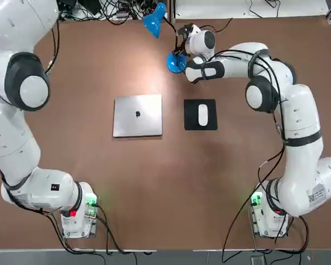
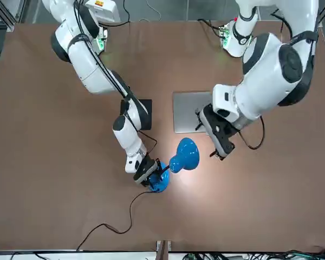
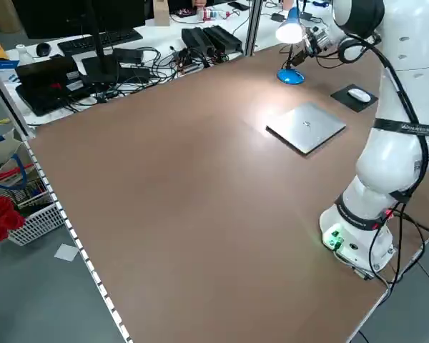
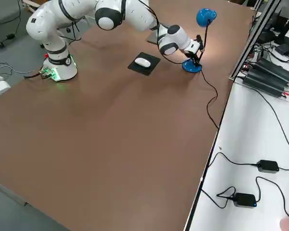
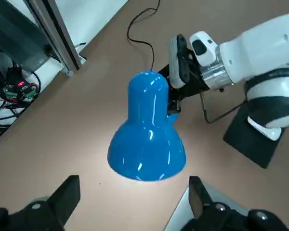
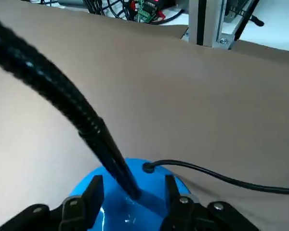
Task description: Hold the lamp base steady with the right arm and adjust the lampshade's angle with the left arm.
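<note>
The lamp base is a glossy blue disc near the table's far edge, with a black gooseneck stem rising from it. My right gripper is low over the base. Its fingers stand apart on either side of the stem's foot, with a gap on each side. The front view shows the right gripper right at the base. The blue lampshade is lit and hangs above the table. My left gripper hovers wide open over it without touching. It appears beside the lampshade in the front view.
A closed silver laptop lies at the table's middle, and a white mouse on a black pad lies to its right. The lamp's black cable trails off the far edge. Cables and power bricks lie on the white bench beyond.
</note>
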You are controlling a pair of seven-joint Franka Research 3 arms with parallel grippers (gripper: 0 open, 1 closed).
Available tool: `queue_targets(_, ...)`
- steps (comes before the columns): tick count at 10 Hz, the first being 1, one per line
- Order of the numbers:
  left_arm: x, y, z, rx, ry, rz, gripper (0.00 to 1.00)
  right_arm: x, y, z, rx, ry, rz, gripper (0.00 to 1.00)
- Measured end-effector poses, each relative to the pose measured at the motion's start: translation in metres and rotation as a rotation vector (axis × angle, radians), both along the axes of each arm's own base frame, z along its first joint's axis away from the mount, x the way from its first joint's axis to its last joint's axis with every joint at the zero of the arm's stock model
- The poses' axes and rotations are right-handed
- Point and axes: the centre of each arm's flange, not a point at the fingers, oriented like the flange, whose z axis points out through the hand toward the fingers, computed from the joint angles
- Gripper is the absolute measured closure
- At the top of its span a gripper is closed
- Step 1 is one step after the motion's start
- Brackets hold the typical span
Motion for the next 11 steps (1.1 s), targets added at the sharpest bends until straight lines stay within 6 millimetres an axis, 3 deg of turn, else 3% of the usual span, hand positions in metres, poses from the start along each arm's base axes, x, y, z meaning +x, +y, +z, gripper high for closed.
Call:
queue_targets(4, 0.011, -0.012, -0.009, -0.04, -0.005, 0.042, 0.0, -0.001, 0.007, 0.0, 0.006, -0.007, 0.006, 0.44)
queue_targets(6, 0.014, -0.025, -0.023, -0.062, -0.001, 0.057, 0.0, -0.001, 0.008, -0.002, 0.007, -0.007, 0.006, 0.51)
queue_targets(11, 0.019, -0.044, -0.054, -0.093, 0.011, 0.079, 0.01, -0.001, 0.007, -0.002, 0.006, -0.007, 0.006, 0.52)
